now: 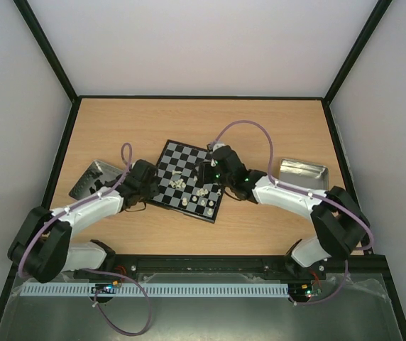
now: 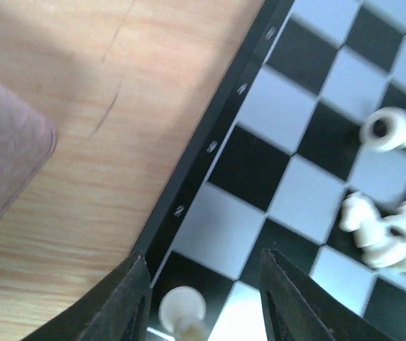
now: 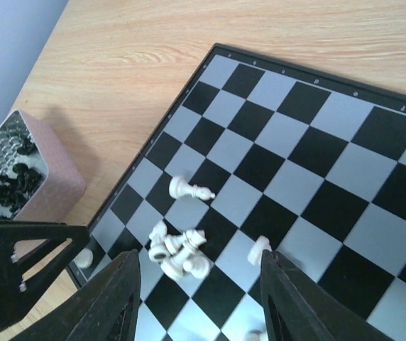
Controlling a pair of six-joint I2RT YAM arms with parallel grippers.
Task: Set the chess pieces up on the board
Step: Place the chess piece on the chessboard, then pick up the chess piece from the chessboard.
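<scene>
A pale wooden table (image 1: 260, 121) fills the space, closed in by plain white walls (image 1: 189, 42) with black bars (image 1: 47, 50) along the corners. The board (image 1: 178, 158) lies near the middle of the table, turned at an angle. On each side of it, well apart from it, there is a metal tray. The left tray (image 1: 89, 177) contains small black pieces (image 3: 8, 181), and the right tray (image 1: 302, 172) is near the right edge of the table. The left claw (image 2: 203, 256) hangs low over the left corner of the board with its two fingers (image 2: 128, 298) spread, released and grasping nothing. One white piece (image 2: 182, 309) sits between them on the dark corner square, nearer to one finger and with free space on the other side. The right claw (image 3: 203, 256) is above the board from the other side, and its fingers are also apart and empty. Just in front of it a little heap of white chess pieces (image 3: 178, 249) lies tumbled on the squares. One more piece (image 3: 191, 190) lies alone on its side a bit beyond. A single piece (image 3: 260, 247) is close beside one finger of the right claw; whether it touches, I cannot tell.
</scene>
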